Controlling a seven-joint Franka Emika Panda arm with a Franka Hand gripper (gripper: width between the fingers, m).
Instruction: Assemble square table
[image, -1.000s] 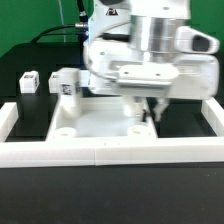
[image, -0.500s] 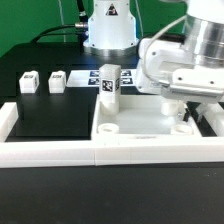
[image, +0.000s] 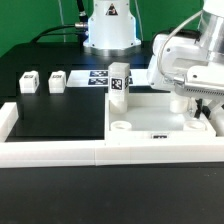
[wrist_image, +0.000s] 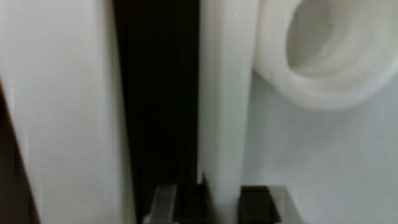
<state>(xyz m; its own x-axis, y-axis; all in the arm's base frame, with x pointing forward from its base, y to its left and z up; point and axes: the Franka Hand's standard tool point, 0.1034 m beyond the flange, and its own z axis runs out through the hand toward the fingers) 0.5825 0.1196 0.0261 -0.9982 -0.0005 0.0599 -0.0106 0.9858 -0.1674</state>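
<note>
The square table top (image: 155, 118), a white tray-like piece with round sockets, lies against the front border wall on the exterior view's right. My gripper (image: 203, 110) is shut on the top's right rim. In the wrist view that thin rim (wrist_image: 214, 100) runs between the two dark fingertips (wrist_image: 267, 205), my gripper (wrist_image: 215, 203) pinching it, with a round socket (wrist_image: 338, 60) beside it. One tagged leg block (image: 119, 84) stands upright at the top's far left corner. Two more leg blocks (image: 29, 81) (image: 57, 80) sit on the black mat at the far left.
The white border wall (image: 70, 151) runs along the front and turns back at the left (image: 8, 118). The marker board (image: 98, 76) lies flat behind the mat, near the arm's base (image: 110, 30).
My gripper has moved toward the exterior view's right, dragging the table top and its upright leg block with it. The two loose leg blocks have stayed put.
</note>
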